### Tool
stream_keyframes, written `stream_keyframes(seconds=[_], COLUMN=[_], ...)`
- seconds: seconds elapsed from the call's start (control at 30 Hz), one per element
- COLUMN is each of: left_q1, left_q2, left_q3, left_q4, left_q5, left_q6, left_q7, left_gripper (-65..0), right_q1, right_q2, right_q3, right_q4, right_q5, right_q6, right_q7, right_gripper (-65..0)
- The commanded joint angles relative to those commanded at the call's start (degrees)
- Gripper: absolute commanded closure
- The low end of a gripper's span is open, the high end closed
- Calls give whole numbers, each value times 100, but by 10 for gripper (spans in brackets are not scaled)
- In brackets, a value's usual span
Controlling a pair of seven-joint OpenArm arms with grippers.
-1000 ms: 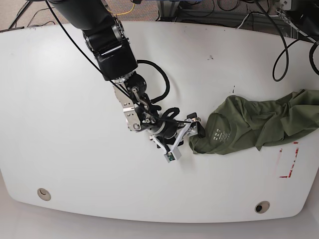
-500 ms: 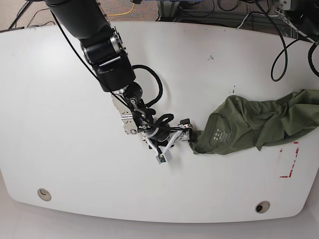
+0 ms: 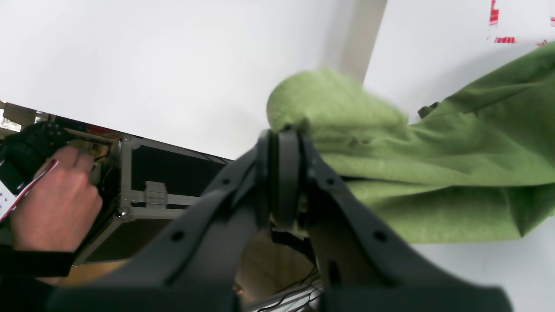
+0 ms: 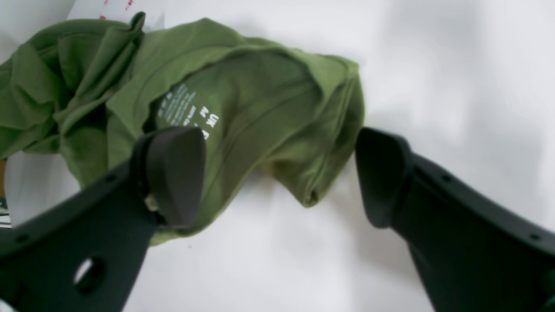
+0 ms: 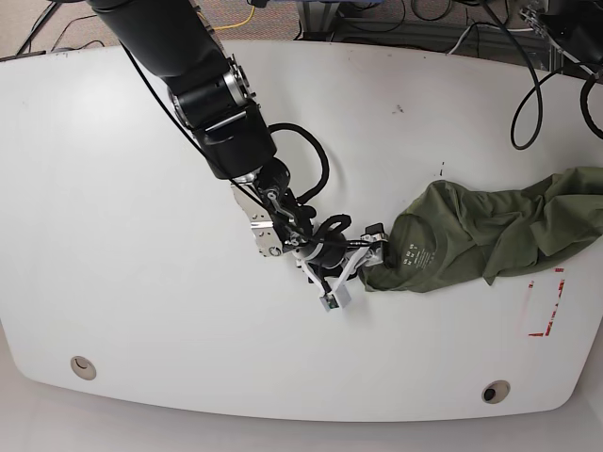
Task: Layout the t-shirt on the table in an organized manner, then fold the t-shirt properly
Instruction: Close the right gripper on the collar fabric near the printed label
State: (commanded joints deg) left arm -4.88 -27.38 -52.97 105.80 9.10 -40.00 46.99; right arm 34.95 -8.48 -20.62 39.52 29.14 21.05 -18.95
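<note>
We see one shirt (image 5: 490, 235), bunched at the right end of the bench (image 5: 141, 235). Its right part runs out of the base view, so the hem and the sleeves cannot be made out. The collar end, with the printed label (image 4: 190, 113) showing inside, points toward the bench centre.

The left gripper (image 3: 284, 173) is outside the base view. In its wrist view the jaws are pressed together on a fold of the shirt, which rises above the tips; that fold is blurred. Near the bench edge a person's hand (image 3: 56, 203) is partly cut off at the left of that view.

The right gripper (image 5: 363, 254) sits at the collar end. Its jaws stand wide apart, one over the label area and one over bare bench, with the collar edge between them and nothing gripped.

We count two grommets (image 5: 82, 366) near the front edge and one partial red tape outline (image 5: 546, 311) beside the shirt. The bench surface left of the right arm is bare white.
</note>
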Motion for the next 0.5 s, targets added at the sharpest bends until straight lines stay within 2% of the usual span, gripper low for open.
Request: stream_keyframes(seconds=[0.13, 0.27, 0.33, 0.5], left_q1=[0, 0, 0, 0], left_q2=[0, 0, 0, 0], left_q3=[0, 0, 0, 0], left_q4=[0, 0, 0, 0], left_q5=[0, 0, 0, 0], left_q6=[0, 0, 0, 0], left_q7=[0, 0, 0, 0], left_gripper=[0, 0, 0, 0], right_q1=[0, 0, -18, -44], right_q2=[-52, -52, -52, -52], right_q3=[0, 0, 0, 0], right_q4=[0, 0, 0, 0], right_q5=[-9, 0, 0, 0], right_q6=[132, 193, 193, 141], right_q7=[0, 0, 0, 0], right_gripper=[-365, -312, -303, -335])
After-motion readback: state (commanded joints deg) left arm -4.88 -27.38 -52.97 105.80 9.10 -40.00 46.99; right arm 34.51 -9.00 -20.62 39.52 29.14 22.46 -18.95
